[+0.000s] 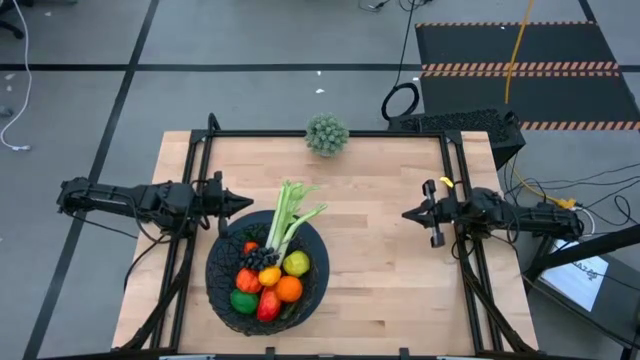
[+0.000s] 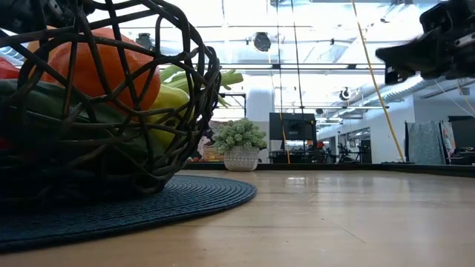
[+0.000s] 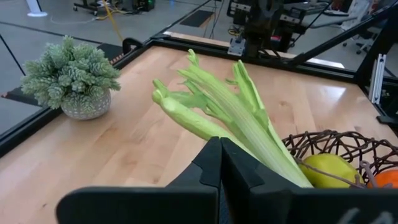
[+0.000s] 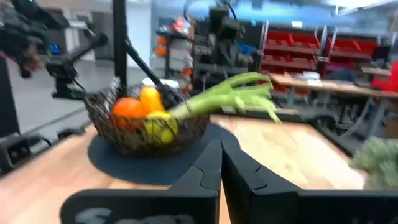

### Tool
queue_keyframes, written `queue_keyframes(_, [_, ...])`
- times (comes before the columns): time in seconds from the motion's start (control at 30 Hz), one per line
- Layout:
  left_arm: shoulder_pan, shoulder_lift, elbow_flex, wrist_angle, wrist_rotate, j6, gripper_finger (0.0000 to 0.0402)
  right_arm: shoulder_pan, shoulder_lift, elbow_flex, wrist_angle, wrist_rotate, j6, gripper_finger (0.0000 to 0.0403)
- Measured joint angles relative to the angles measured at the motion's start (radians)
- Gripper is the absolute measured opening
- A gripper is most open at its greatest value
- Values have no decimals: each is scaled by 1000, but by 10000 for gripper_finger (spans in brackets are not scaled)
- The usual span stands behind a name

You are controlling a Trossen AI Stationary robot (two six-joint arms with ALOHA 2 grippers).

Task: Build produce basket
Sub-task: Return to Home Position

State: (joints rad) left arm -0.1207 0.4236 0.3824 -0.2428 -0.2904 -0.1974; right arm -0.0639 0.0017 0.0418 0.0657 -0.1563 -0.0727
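Observation:
The black woven basket (image 1: 268,272) stands on a dark round mat near the table's front edge, left of centre. It holds produce: an orange (image 1: 289,288), a lemon (image 1: 296,264), grapes (image 1: 258,258), red and green fruit, and a celery stalk (image 1: 290,212) whose leafy end sticks out over the far rim. My left gripper (image 1: 245,202) hangs shut at the table's left side, just left of the basket's far rim, and touches nothing. My right gripper (image 1: 408,214) hangs shut at the right side, well clear of the basket.
A spiky grey-green ball plant (image 1: 327,135) in a pale pot stands at the table's far edge, centre. A black frame rail (image 1: 330,133) runs round the table. Bare wood lies between the basket and my right gripper.

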Motion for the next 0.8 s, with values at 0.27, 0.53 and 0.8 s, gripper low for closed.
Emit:
queue_keyframes(0.27, [0, -25, 0, -7, 0, 5, 4, 0, 0, 0, -64, 59, -42, 0])
queue_keyframes(0.53, [0, -89, 1, -116, 2, 20, 4, 0, 3, -1, -72, 59, -97, 0])
queue_keyframes(0.8, [-1, -205, -62, -122, 32, 64, 2, 0, 3, -1, 73, 52, -97, 0])
